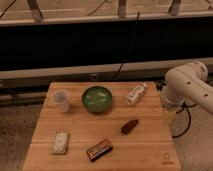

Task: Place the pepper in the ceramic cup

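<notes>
One pepper (131, 125) lies on the table (145, 150), pincer (170, 114) beside its edge.

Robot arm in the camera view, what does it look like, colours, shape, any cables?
The arm has a smooth, rounded, cream-white casing with bulky joints and a few small dark dots. Its end effector, hanging at the right edge of the table, looks paler and yellowish. A dark cable loops on the floor beside it.
</notes>
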Motion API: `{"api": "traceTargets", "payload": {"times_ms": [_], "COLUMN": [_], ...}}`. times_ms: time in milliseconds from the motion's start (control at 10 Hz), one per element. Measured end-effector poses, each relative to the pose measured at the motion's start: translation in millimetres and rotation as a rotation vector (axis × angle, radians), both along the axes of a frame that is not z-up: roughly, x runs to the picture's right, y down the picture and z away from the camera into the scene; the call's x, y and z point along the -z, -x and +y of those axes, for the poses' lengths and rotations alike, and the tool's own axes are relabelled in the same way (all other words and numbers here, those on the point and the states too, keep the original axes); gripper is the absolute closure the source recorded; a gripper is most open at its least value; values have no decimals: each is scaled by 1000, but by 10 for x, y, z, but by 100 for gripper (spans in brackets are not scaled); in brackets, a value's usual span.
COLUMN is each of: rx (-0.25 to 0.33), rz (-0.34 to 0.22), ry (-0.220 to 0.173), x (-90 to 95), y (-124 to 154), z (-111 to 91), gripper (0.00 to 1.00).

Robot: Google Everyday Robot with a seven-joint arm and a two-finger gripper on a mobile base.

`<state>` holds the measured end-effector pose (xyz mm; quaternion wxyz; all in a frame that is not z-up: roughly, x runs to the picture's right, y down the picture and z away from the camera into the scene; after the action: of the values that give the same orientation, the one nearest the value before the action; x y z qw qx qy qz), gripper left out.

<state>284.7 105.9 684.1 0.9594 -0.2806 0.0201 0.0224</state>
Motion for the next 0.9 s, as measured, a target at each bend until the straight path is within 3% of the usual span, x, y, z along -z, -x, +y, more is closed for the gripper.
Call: {"api": "traceTargets", "payload": {"times_ms": [400,700,900], "rx": [9,67,100], "rz": [-4,-42,-63], "ry": [5,26,42], "x": [-5,-80,-120], "y": [22,372,459], "z": [26,129,210], "gripper": [20,20,20]}}
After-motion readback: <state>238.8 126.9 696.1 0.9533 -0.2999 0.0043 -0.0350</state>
